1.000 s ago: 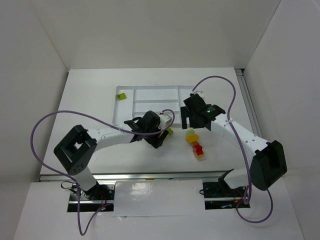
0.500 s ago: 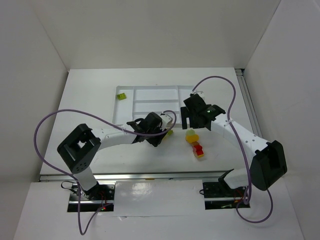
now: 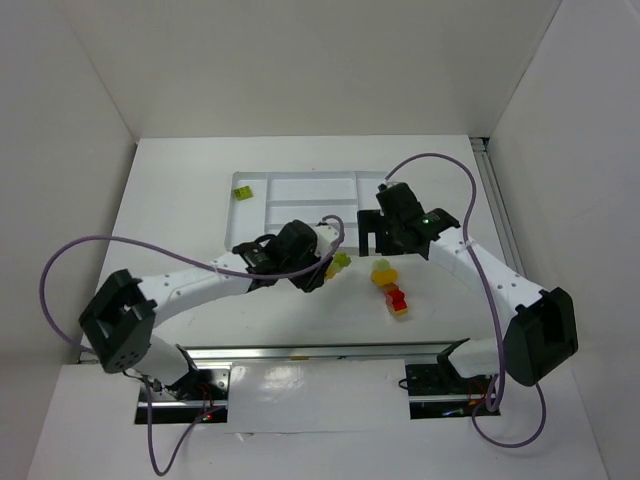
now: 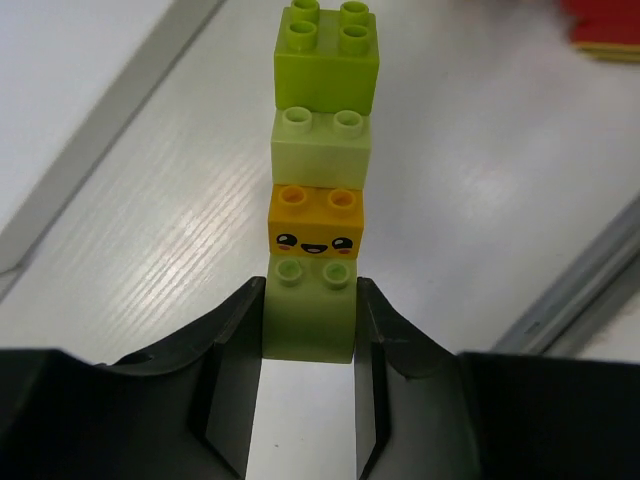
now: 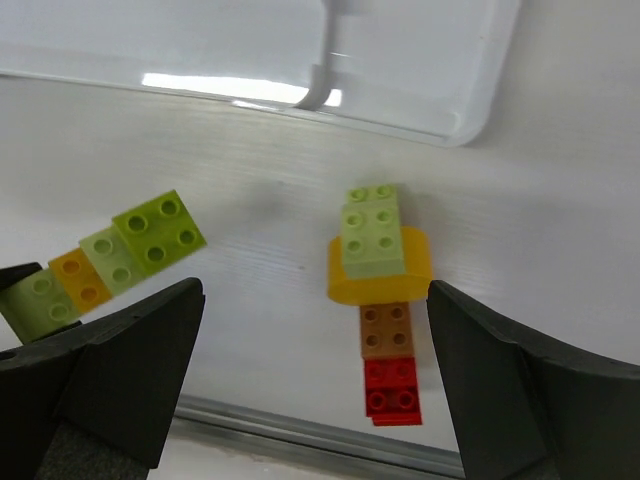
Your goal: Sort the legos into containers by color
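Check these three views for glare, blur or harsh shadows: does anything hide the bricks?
Top external: even, soft light with no hard shadows, though the bricks show tiny. Left wrist: the joined brick row is sharp, while the red brick at the corner is blurred and cropped. Right wrist: a bright glare streak lies on the tray, and the near fingers are dark and soft.

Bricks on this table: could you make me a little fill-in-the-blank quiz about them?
The left gripper is shut on a row of ____ bricks.
The orange brick in that row bears a smiling ____.
Below the open right gripper, the brown brick lies between a yellow piece and a ____ brick.
The lone brick lying in the white tray is ____.
Missing words: four; face; red; green.
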### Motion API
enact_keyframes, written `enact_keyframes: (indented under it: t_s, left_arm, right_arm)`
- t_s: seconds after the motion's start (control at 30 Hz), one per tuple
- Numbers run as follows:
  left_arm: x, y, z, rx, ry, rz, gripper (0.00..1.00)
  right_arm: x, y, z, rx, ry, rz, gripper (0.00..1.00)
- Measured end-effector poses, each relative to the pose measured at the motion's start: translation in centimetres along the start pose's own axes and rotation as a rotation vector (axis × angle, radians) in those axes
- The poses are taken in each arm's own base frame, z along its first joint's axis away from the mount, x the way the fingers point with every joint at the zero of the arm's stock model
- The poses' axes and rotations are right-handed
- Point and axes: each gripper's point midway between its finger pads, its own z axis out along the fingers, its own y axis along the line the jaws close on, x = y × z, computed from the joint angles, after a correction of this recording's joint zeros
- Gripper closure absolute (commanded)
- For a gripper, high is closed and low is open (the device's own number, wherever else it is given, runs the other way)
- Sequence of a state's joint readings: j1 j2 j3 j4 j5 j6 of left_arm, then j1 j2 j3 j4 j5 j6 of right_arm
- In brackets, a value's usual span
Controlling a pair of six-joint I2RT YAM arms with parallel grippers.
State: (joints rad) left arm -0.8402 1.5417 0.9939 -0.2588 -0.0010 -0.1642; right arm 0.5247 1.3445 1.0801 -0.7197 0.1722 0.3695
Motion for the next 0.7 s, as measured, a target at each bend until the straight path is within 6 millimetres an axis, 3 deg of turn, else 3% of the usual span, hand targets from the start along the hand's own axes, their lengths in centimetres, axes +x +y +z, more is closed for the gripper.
enact_keyframes:
  t_s: [0.13,0.23,0.5,0.7]
  left_arm:
    - [-3.1,-0.9,-4.0,0.034,-0.136,-0.004,1.00]
    - [-4.0,-1.3,-5.6,0.054,-0.188,-0.012,1.00]
    - [-2.4,-1.5,-5.5,0.069,-0.145,-0.014,1.00]
    - [-2.5,-1.6,-5.5,0.073,-0.146,-0.013,1.00]
  right_arm:
    - [-1.0,2.2,-0.8,-0.167,-0.011,0.051,0.03]
    - [-1.9,4.0,-1.4,-0.295,-0.023,0.081,0.04]
    - [-3.5,8.2,-3.5,-0.569,-0.049,0.088,0.04]
    - [-2.7,9.2,-3.9,-0.648,-0.017,0.078,0.11]
